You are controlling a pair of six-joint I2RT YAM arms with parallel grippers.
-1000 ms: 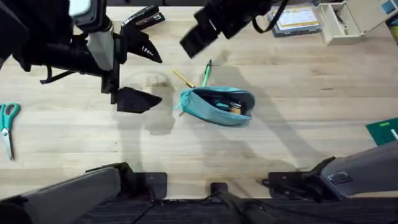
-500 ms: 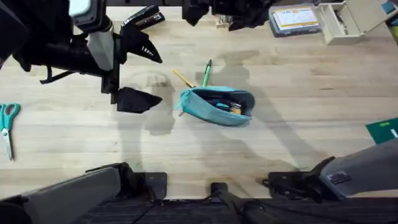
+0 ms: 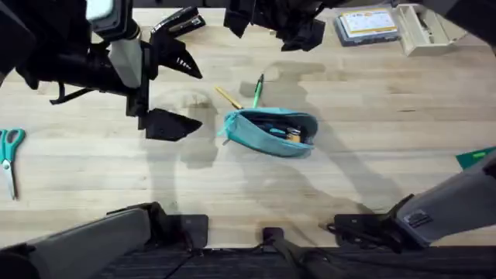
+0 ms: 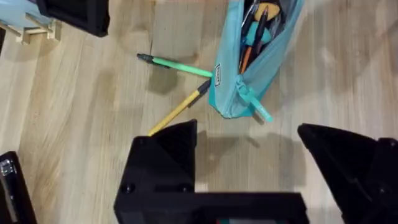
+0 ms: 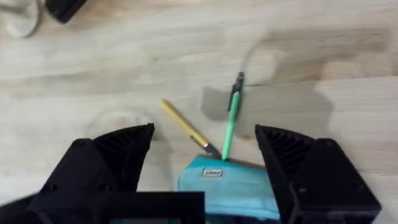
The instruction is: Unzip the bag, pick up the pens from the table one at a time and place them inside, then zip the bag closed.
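Observation:
The teal bag (image 3: 271,133) lies unzipped mid-table with several items inside; it also shows in the left wrist view (image 4: 249,62) and the right wrist view (image 5: 227,186). The yellow pen (image 3: 229,98) and the green pen (image 3: 257,91) lie on the table just beyond the bag's left end, both touching it. The left wrist view shows the green pen (image 4: 177,65) and yellow pen (image 4: 177,111). My left gripper (image 3: 182,93) hangs open to the left of the bag, holding nothing. My right gripper (image 3: 271,23) hovers open high behind the pens (image 5: 231,121), empty.
Teal-handled scissors (image 3: 9,155) lie at the left edge. A black stapler (image 3: 177,21) sits at the back, a clear box of cards (image 3: 368,23) and a beige box (image 3: 430,27) at the back right. A green item (image 3: 474,159) pokes in at the right edge.
My right gripper has turned and moved slightly toward the table's far edge. The left arm, bag and pens have not moved.

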